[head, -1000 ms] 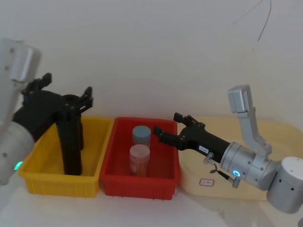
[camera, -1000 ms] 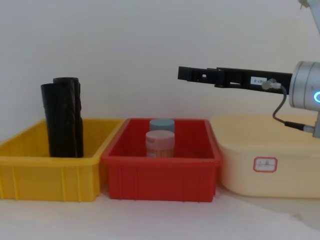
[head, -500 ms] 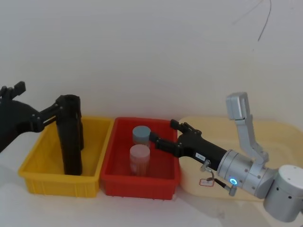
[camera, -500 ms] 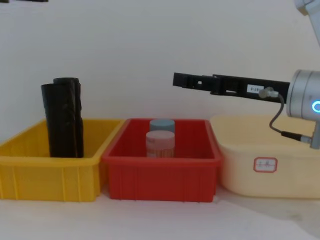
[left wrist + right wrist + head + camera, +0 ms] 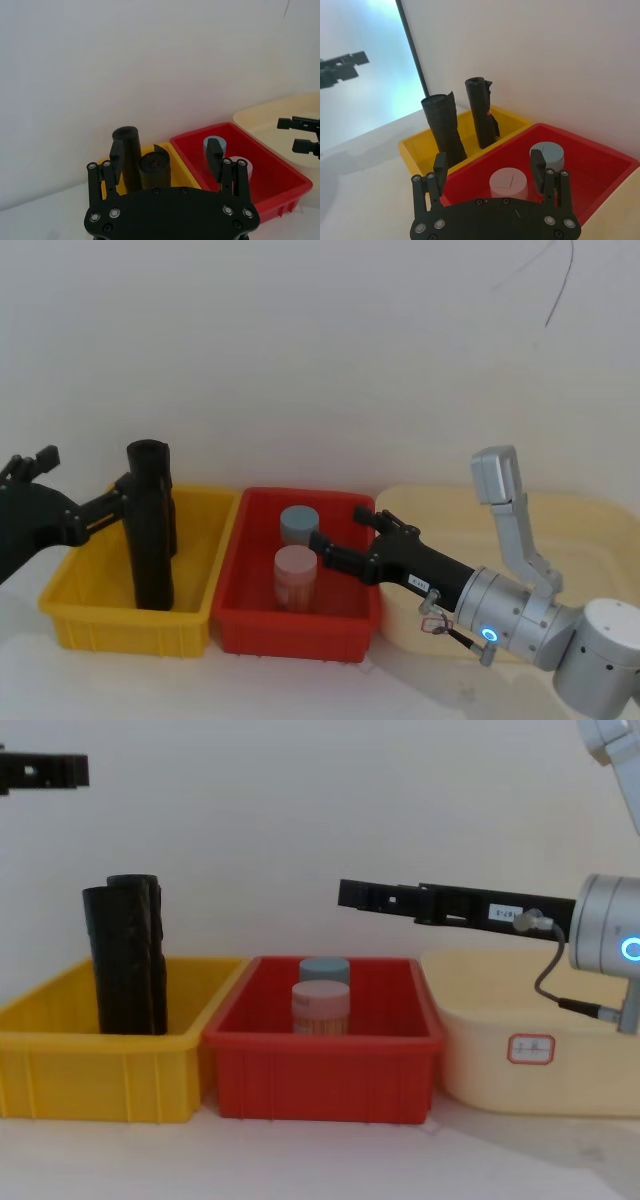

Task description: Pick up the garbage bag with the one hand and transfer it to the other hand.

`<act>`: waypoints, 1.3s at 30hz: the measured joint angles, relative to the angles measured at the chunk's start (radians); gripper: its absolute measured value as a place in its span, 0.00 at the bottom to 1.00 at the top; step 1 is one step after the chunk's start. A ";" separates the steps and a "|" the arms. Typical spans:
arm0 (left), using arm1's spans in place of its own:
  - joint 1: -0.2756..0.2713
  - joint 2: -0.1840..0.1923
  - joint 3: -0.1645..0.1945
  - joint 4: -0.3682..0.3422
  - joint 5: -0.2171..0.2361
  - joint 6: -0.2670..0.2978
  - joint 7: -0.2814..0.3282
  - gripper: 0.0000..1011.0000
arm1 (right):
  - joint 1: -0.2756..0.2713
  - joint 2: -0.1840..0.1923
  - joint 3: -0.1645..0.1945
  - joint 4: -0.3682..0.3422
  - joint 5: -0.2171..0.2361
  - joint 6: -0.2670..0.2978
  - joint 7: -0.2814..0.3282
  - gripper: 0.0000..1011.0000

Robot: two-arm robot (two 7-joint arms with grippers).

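The garbage bag (image 5: 150,540), a crinkled matte-black roll, stands upright in the glossy yellow bin (image 5: 70,615). The chest view merges it with its twin roll (image 5: 173,525), but the right wrist view shows a gap between them. The left gripper (image 5: 88,472) hangs beside the roll's top, fingers spread wide and empty, and the right gripper (image 5: 340,527), equally wide, is over the red bin (image 5: 290,625) of round jars (image 5: 295,575).
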 joint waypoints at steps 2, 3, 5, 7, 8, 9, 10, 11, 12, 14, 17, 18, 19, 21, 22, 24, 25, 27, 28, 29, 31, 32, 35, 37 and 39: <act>-0.008 0.002 0.005 0.019 -0.005 -0.004 -0.012 0.99 | 0.000 0.001 -0.002 -0.001 0.001 0.000 0.001 0.99; -0.018 0.005 0.011 0.040 -0.012 -0.010 -0.028 0.99 | -0.001 0.002 -0.003 -0.002 0.002 0.000 0.001 0.99; -0.029 0.008 0.017 0.060 -0.017 -0.013 -0.042 0.99 | -0.001 0.004 -0.006 -0.004 0.003 0.001 0.002 0.99; -0.049 0.013 0.027 0.093 -0.025 -0.016 -0.060 0.99 | -0.002 0.006 -0.008 -0.005 0.003 0.001 0.002 0.99; -0.061 0.016 0.033 0.112 -0.029 -0.016 -0.071 0.99 | -0.002 0.008 -0.009 -0.007 0.004 0.001 0.002 0.99; -0.061 0.016 0.033 0.112 -0.029 -0.016 -0.071 0.99 | -0.002 0.008 -0.010 -0.008 0.005 0.001 0.002 0.99; -0.073 0.019 0.039 0.131 -0.033 -0.017 -0.084 0.99 | -0.002 0.009 -0.010 -0.008 0.005 0.001 0.002 0.99; -0.079 0.021 0.042 0.141 -0.035 -0.017 -0.089 0.99 | -0.002 0.011 -0.011 -0.009 0.006 0.001 0.002 0.99; -0.085 0.023 0.046 0.150 -0.036 -0.016 -0.094 0.99 | -0.002 0.012 -0.012 -0.010 0.006 0.002 0.002 0.99; -0.104 0.029 0.055 0.178 -0.040 -0.015 -0.106 0.99 | -0.002 0.013 -0.013 -0.010 0.008 0.002 0.002 0.99; -0.126 0.033 0.066 0.210 -0.042 -0.012 -0.116 0.99 | -0.002 0.015 -0.015 -0.010 0.010 0.003 0.001 0.99; -0.131 0.034 0.068 0.218 -0.043 -0.011 -0.118 0.99 | -0.002 0.015 -0.016 -0.010 0.011 0.003 0.000 0.99; -0.140 0.036 0.073 0.231 -0.043 -0.009 -0.120 0.99 | 0.000 0.016 -0.017 -0.008 0.012 0.003 0.000 0.99; -0.149 0.037 0.077 0.244 -0.043 -0.008 -0.122 0.99 | 0.001 0.016 -0.017 -0.006 0.013 0.003 -0.001 0.99; -0.160 0.039 0.082 0.259 -0.043 -0.006 -0.124 0.99 | 0.001 0.017 -0.018 -0.005 0.014 0.003 -0.001 0.99; -0.169 0.040 0.088 0.272 -0.043 -0.003 -0.127 0.99 | 0.003 0.017 -0.019 -0.002 0.016 0.003 -0.002 0.99; -0.176 0.041 0.091 0.281 -0.044 -0.002 -0.129 0.99 | 0.004 0.017 -0.019 0.000 0.017 0.003 -0.003 0.99; -0.185 0.042 0.097 0.294 -0.044 -0.001 -0.132 0.99 | 0.006 0.017 -0.021 0.004 0.019 0.003 -0.004 0.99; -0.192 0.043 0.102 0.306 -0.044 -0.001 -0.136 0.99 | 0.007 0.017 -0.021 0.005 0.019 0.003 -0.005 0.99; -0.197 0.043 0.106 0.313 -0.044 -0.001 -0.138 0.99 | 0.008 0.017 -0.021 0.007 0.020 0.003 -0.006 0.99; -0.210 0.044 0.114 0.330 -0.045 -0.001 -0.145 0.99 | 0.010 0.017 -0.022 0.012 0.022 0.002 -0.007 0.99; -0.214 0.044 0.117 0.336 -0.045 -0.001 -0.148 0.99 | 0.010 0.017 -0.023 0.014 0.023 0.002 -0.008 0.99; -0.229 0.044 0.128 0.354 -0.045 -0.004 -0.157 0.99 | 0.013 0.015 -0.023 0.020 0.026 0.000 -0.010 0.99; -0.245 0.043 0.141 0.377 -0.045 -0.009 -0.167 0.99 | 0.014 0.015 -0.024 0.024 0.029 -0.001 -0.011 0.99; -0.260 0.041 0.154 0.398 -0.043 -0.015 -0.175 0.99 | 0.015 0.015 -0.025 0.027 0.031 -0.001 -0.011 0.99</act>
